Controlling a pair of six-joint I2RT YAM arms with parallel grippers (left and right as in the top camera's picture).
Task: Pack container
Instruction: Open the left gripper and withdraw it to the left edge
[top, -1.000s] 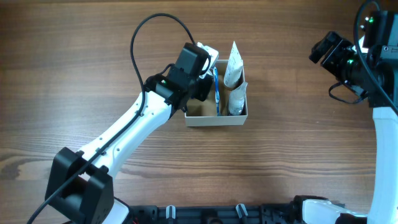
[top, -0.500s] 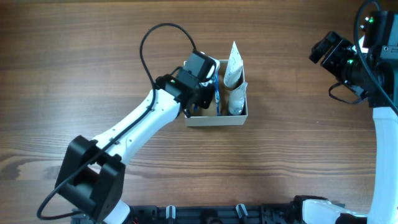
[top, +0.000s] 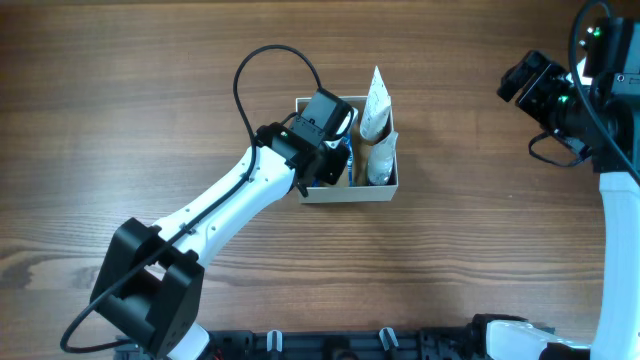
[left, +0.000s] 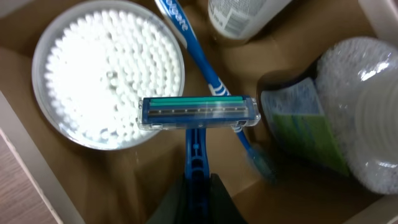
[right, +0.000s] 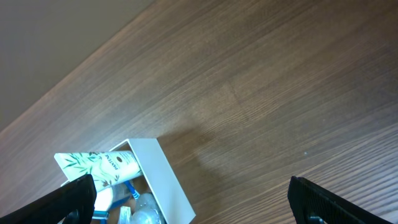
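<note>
The container is a small white-walled box with a brown inside, at the table's middle. My left gripper reaches into it and is shut on the blue handle of a razor, whose teal head hangs over the box floor. Under it lie a round clear case of cotton swabs and a blue toothbrush. A white tube and a clear bottle stand in the box's right part. My right gripper is open and empty, far right of the box.
The wooden table extends around the box on all sides. The left arm's black cable loops above the box's left side. The right arm stands at the table's right edge.
My left gripper has moved down into the box with the razor. The right arm has not moved.
</note>
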